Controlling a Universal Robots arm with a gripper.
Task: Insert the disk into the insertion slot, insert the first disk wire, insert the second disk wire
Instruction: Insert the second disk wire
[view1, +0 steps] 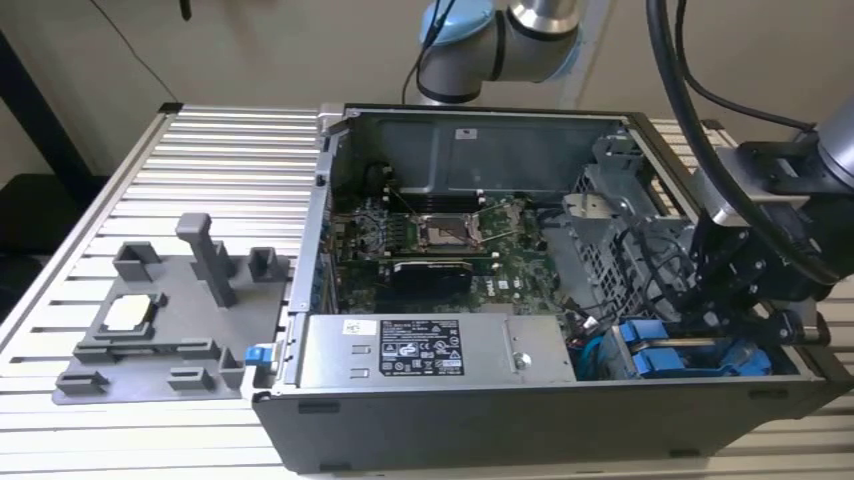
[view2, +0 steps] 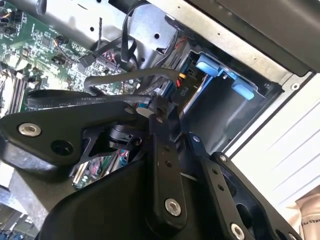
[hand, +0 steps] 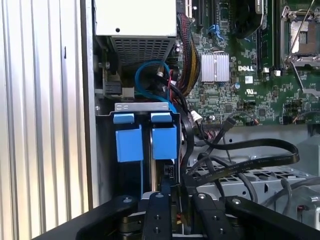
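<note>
The disk sits in the insertion slot (hand: 142, 106), a grey sheet-metal cage at the case's front corner, with its blue frame (hand: 164, 140) (view1: 643, 332) (view2: 210, 67) facing out. My gripper (view1: 690, 322) reaches down into the case just behind that cage. In both wrist views its fingers (view2: 159, 131) are shut on the black connector of a flat black disk wire (view2: 75, 100) (hand: 250, 161), held close to the disk's rear end. Another black plug (view2: 182, 92) with coloured leads sits against that end. Whether it is fully seated is hidden.
A second blue-tabbed carrier (hand: 129, 142) stands beside the disk, nearer the case wall. Loose black cables (hand: 220, 135) loop over the cage next to the motherboard (view1: 441, 235). The power supply (view1: 427, 350) lies along the case's near long side in the exterior view. A grey fixture tray (view1: 160, 330) rests on the slatted table at the exterior view's left.
</note>
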